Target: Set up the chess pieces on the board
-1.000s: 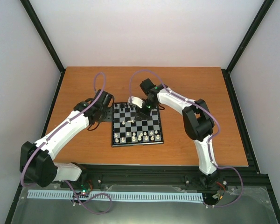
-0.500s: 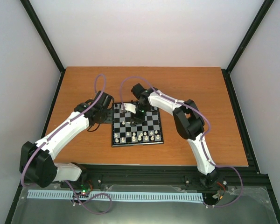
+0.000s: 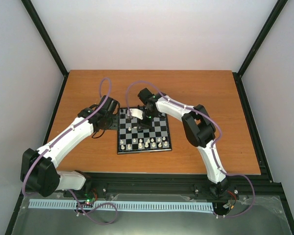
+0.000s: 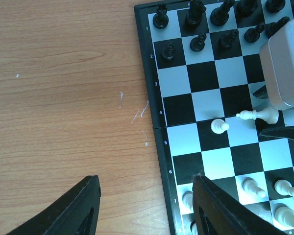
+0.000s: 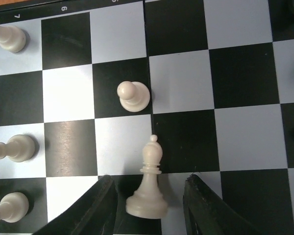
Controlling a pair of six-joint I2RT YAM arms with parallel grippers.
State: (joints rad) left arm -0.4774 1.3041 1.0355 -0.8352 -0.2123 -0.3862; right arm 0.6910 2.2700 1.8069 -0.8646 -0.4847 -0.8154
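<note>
Chess pieces: black ranks stand at the 12 o'clock edge of the board, whites along the 6 o'clock edge. One cream bishop is the stray. It lies on its side near mid-board, slightly to the 9 o'clock side of centre, with its tip pointing to 12 o'clock in the right wrist view.

Right tool: fingers apart, straddling the bishop's base, with a gap showing on both sides, so nothing is clamped. Left tool: also spread and holding nothing, hovering over the desk at the board's 9 o'clock rim.

Handling, my read:
- The bishop looks tiny, very light, rigid and glossy, so little force is needed.
- Its round body should roll freely while it lies flat.
- The flared base is tapered, so a pinch there will likely squirt it out.
- A better hold is across the stem just above the base, below the collar, squeezing at 3 and 9 o'clock to its axis.
- It then has to be tipped upright before release, as it is top-narrow and topples easily.

An upright pawn stands at about 11 o'clock from the bishop's tip, near enough to get knocked on closing or lifting. Can't tell whether the board is magnetic.
</note>
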